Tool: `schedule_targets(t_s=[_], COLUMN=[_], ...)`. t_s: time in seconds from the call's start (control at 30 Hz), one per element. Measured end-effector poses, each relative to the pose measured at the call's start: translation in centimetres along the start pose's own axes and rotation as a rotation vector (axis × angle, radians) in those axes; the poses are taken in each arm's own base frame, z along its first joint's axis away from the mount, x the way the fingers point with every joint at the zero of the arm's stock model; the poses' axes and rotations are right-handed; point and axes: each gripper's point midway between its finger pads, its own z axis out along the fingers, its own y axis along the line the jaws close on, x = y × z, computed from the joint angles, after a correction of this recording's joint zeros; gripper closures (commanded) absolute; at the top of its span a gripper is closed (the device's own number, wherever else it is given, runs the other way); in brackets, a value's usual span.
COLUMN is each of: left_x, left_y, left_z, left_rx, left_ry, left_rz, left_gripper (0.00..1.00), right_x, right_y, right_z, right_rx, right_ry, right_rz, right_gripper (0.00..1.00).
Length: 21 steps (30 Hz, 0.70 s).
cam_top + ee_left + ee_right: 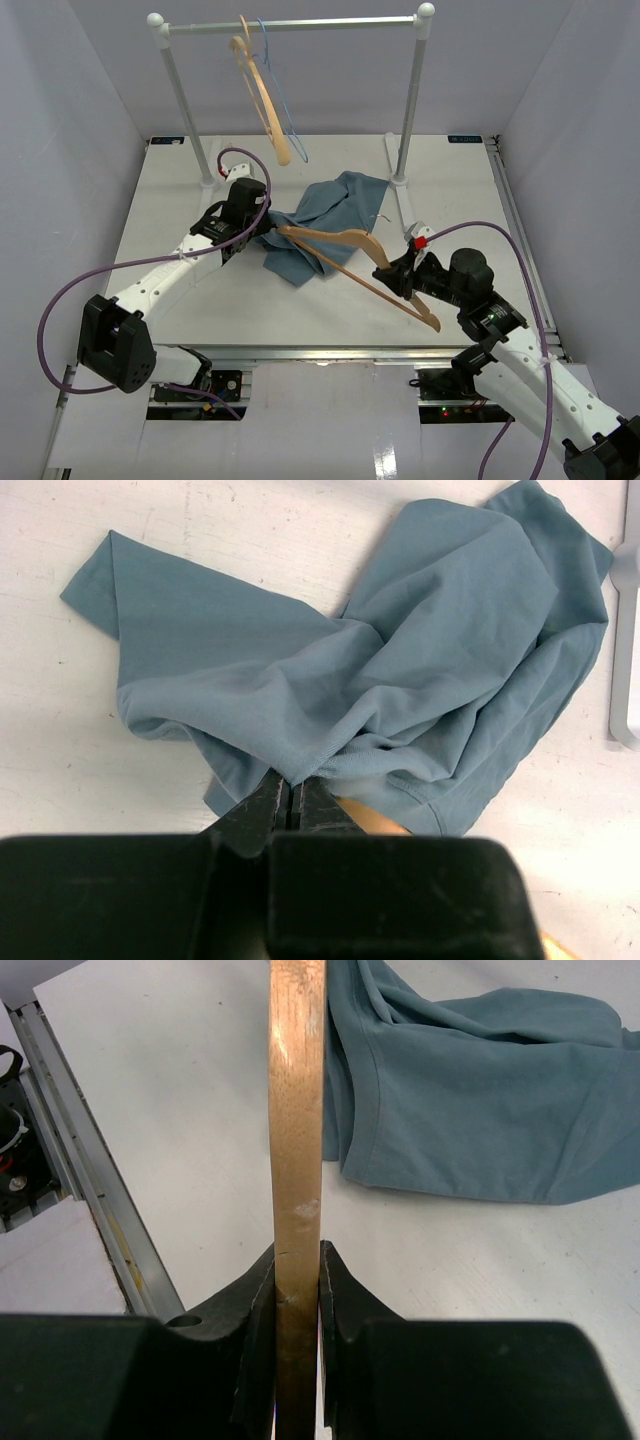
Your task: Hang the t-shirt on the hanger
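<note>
The dusty teal-blue cloth t-shirt is looking soft, matt and creased. The light natural-wood triangular hanger is showing a smooth, faintly glossy finish with a small scuff. The white bench is appearing matt; the right gripper is showing matt black plastic.

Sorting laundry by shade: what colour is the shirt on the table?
Plain dusty teal-blue shirt; clearest in the left wrist view.

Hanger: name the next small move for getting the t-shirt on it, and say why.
Probably ease the right gripper forward, sliding the hanger's far end into the t-shirt. That gripper is clamped on the hanger's wooden arm, the left gripper appears to pinch the bunched hem, and the hanger's tip already meets the cloth there.
</note>
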Motion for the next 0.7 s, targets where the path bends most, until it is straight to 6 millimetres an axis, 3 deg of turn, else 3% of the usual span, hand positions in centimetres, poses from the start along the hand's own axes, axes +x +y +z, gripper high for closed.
schedule_targets(t_s=[0.43,0.7], left_x=[-0.6,-0.3], left_y=[-0.3,-0.9], left_z=[-0.9,-1.1], left_rx=[0.024,0.06], left_ry=[-0.014,0.008], left_rz=[-0.003,-0.005], left_gripper=[1.0,1.0], right_x=[-0.4,0.6], right_y=[-1.1,0.8], right_z=[-0.2,0.6], right_rx=[0.072,-0.047], right_ry=[-0.018,-0.01], right_rz=[-0.019,-0.021], right_gripper=[0.92,0.92])
